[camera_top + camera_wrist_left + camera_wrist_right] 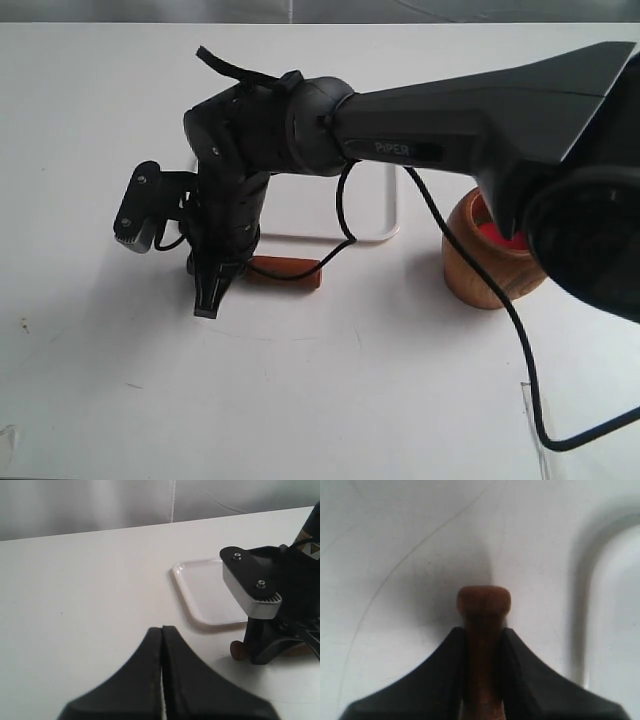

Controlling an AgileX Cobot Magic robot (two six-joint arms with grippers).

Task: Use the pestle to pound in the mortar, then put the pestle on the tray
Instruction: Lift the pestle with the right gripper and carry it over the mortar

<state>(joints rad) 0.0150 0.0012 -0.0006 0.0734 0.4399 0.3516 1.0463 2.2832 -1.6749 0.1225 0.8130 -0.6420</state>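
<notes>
Though pressed together, left gripper [161,632] empty. Right gripper [482,635] clamped on thin handle of pestle [290,271], lying flat on table [350,400] just in front of tray [325,205]. Mortar [480,272] upright right of tray, not touching.

White counter [330,400] bearing 3 items: flat white tray [310,205]; brown mortar [490,275], upright, right of the tray; reddish pestle [290,270] just beside the tray's near rim. Black cable [525,370] trails across.
</notes>
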